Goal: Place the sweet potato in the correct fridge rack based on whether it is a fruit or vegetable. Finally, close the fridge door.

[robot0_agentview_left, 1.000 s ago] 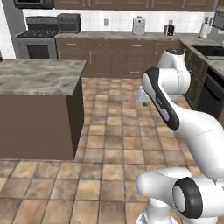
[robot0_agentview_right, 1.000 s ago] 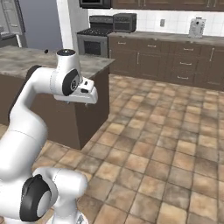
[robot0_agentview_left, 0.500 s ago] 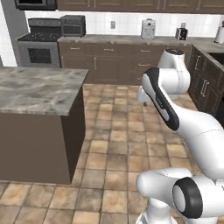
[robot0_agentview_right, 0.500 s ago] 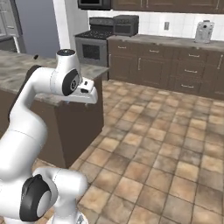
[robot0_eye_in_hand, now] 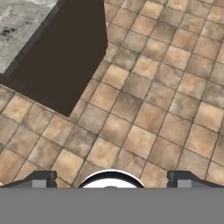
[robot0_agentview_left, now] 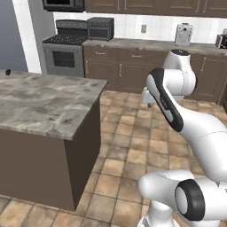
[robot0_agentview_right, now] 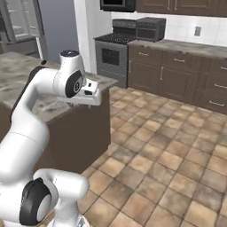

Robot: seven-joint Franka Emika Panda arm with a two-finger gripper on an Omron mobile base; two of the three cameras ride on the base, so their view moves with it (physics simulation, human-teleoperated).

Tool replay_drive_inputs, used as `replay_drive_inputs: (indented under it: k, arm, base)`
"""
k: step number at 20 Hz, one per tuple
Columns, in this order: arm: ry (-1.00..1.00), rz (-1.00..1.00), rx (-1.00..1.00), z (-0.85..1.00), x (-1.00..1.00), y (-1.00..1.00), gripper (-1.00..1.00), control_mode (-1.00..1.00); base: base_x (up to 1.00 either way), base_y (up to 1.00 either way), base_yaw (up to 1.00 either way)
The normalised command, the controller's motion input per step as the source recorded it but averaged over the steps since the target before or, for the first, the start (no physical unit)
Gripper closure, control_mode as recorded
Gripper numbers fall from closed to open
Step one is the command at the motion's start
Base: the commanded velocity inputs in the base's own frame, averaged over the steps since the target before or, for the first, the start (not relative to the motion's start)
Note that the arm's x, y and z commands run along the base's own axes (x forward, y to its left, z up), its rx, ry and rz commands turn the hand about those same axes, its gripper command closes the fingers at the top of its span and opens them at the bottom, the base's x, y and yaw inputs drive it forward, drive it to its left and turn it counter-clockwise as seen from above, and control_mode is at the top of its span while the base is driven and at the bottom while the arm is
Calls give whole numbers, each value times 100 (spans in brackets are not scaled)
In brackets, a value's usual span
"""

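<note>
My gripper (robot0_eye_in_hand: pixel 112 177) spread wide, empty, aimed down at floor tiles (robot0_eye_in_hand: pixel 148 118). Sweet potato (robot0_agentview_left: pixel 8 72) near island counter (robot0_agentview_left: pixel 40 99) far left edge, well apart.

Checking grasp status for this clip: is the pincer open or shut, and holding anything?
Open and empty. In the hand view the pincer has its two fingertips standing far apart with just tiled floor between them.
</note>
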Motion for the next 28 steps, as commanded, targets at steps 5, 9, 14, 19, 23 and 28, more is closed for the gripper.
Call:
replay_drive_inputs:
  k: [5,9,14,19,23,28]
  arm:
    - [0,0,0,0,0,0,-100,100]
    - [0,0,0,0,0,0,-100,100]
    - [0,0,0,0,0,0,-100,100]
    - [0,0,0,0,0,0,-100,100]
    - [0,0,0,0,0,0,-100,100]
    - [0,0,0,0,0,0,-100,100]
  base:
    - [100,-34,36]
    - [100,-52,36]
    - [100,-60,36]
    - [100,-63,35]
    - [100,-76,32]
    - [98,-78,34]
